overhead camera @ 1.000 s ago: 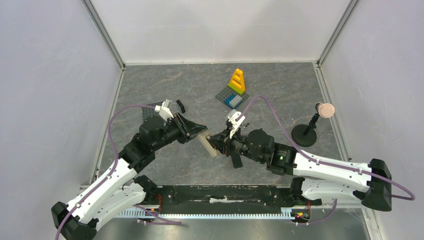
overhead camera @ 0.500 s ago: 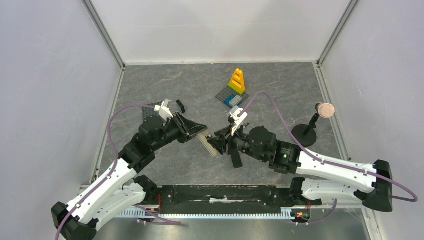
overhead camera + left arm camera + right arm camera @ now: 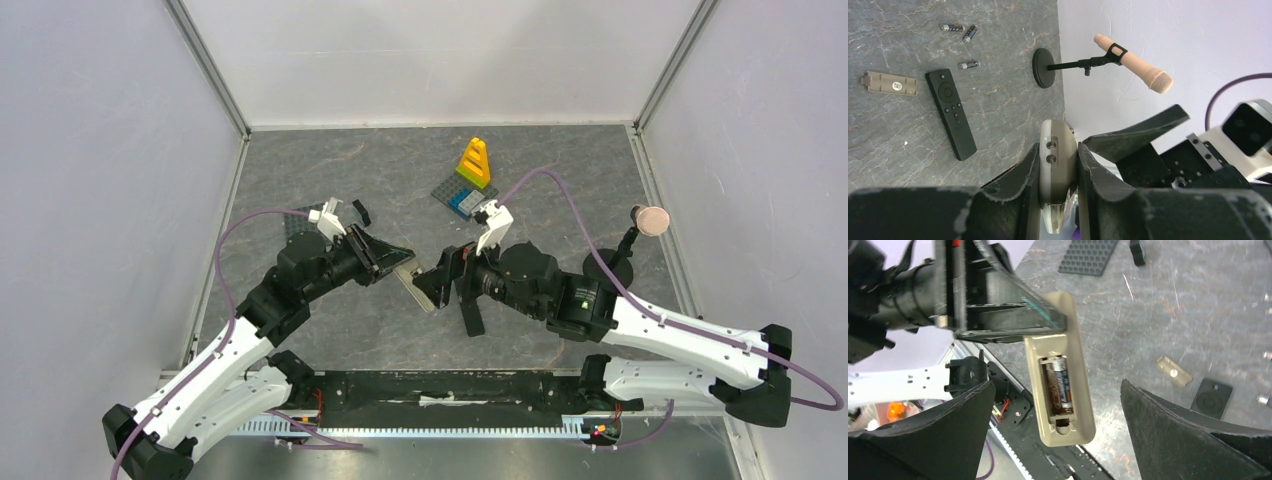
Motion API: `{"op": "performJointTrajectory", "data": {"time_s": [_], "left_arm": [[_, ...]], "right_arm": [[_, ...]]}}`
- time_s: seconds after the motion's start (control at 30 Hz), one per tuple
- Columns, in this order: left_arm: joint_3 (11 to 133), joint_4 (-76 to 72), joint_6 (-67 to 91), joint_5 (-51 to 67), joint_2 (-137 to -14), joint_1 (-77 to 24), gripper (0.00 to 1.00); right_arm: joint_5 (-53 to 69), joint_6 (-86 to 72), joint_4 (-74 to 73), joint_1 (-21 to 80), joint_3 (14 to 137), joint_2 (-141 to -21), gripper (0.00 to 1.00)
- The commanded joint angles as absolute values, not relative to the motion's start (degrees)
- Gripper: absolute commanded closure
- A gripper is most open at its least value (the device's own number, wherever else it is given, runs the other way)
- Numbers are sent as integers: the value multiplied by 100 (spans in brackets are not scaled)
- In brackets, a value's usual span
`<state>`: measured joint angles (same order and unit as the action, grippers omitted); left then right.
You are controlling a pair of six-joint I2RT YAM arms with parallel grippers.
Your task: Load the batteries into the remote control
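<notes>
Since a second ago the right gripper (image 3: 1056, 384) has sprung wide open and drawn back from the tan remote (image 3: 1075, 340), which sits mid-frame, pinched by the left gripper (image 3: 1058, 172). One battery (image 3: 1058, 395) lies in its slot. Farther off, loose batteries (image 3: 968, 34) lie on the table (image 3: 898, 140) at the upper left of the left wrist view.

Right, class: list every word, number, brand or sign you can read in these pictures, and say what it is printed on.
No text here can be read with certainty.
Battery inside the tan remote: a printed label, too blurred to read.
Battery cover: a round sticker, too small to read.
Loose batteries: print too small to read.
Black remote: pale button marks only, no legible words.
</notes>
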<state>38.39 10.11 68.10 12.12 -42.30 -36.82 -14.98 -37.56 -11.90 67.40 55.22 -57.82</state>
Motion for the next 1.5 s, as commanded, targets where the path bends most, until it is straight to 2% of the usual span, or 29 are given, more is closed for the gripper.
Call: {"op": "performJointTrajectory", "data": {"time_s": [0.0, 0.3, 0.73, 1.03, 1.47], "left_arm": [[3888, 597, 6643, 1067, -4131, -3667, 98], [3605, 106, 6916, 977, -4044, -3665, 98], [3342, -233, 7038, 786, -3804, -3665, 98], [3273, -237, 6803, 889, -3739, -3665, 98], [3391, -487, 6060, 1459, -3760, -3665, 98]], "right_arm": [[-1731, -5194, -1646, 6508, 5501, -5696, 2], [-1418, -7150, -983, 6158, 4612, -5255, 2], [-808, -8652, 813, 6148, 3621, -5231, 2], [-344, -9158, 1364, 6144, 3607, -5719, 2], [-461, -9269, 1728, 6057, 3403, -5708, 2]]}}
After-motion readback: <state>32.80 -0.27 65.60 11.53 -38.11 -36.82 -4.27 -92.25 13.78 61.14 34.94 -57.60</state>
